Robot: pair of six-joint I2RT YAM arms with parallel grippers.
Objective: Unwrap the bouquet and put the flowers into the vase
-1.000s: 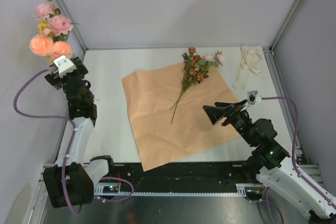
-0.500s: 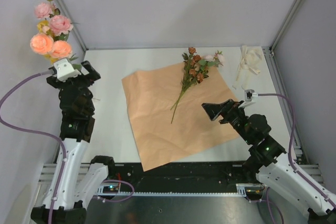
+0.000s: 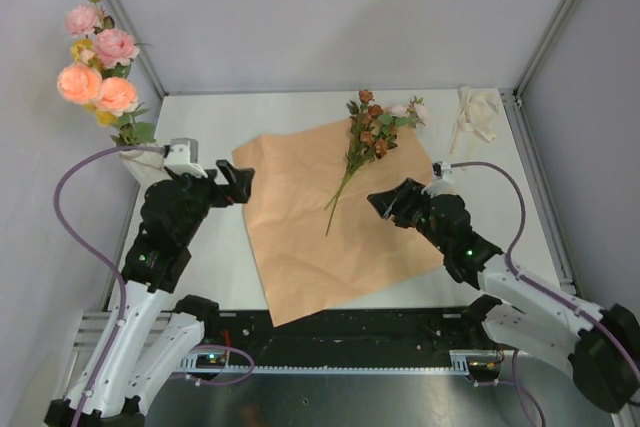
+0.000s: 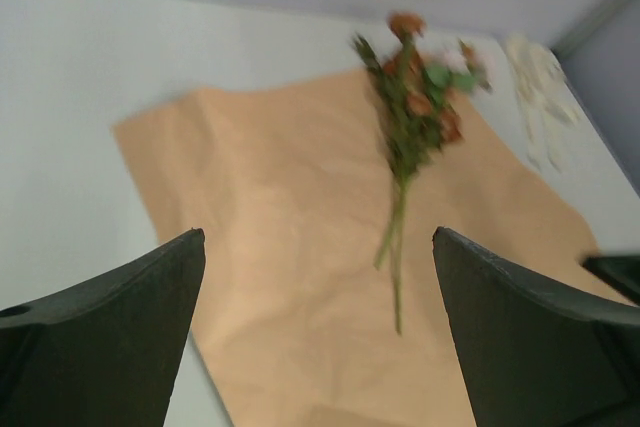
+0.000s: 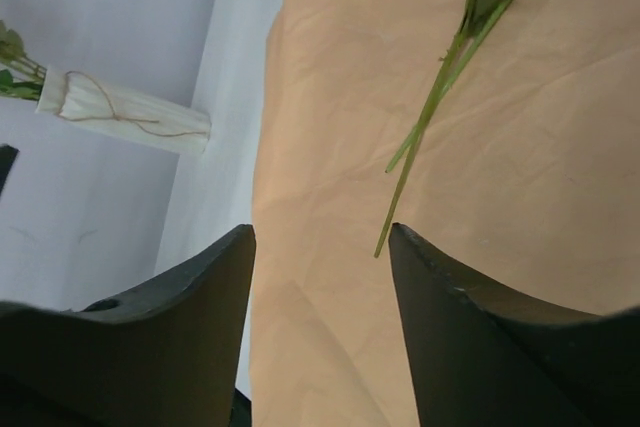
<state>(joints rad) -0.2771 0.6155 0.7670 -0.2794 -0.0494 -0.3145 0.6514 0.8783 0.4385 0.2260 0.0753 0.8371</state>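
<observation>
Rust-brown and pale pink heads on thin green stems make up one sprig of flowers point(image 3: 368, 132). It lies loose on the far right part of the peach paper sheet point(image 3: 300, 237), with its cut ends pointing toward the arms. That sheet is spread flat on the table point(image 3: 210, 127), so unwrapping appears complete. Other pink and peach blooms point(image 3: 95, 57) stand in the cream vase point(image 5: 130, 112) at the far left. The right gripper point(image 3: 388, 205) hovers just beside the stem ends, jaws partly apart and holding nothing, probably lining up a pick. The left gripper point(image 3: 238, 183) is spread wide and empty at the sheet's left edge. The cream ribbon point(image 3: 475, 117) lies far right.
</observation>
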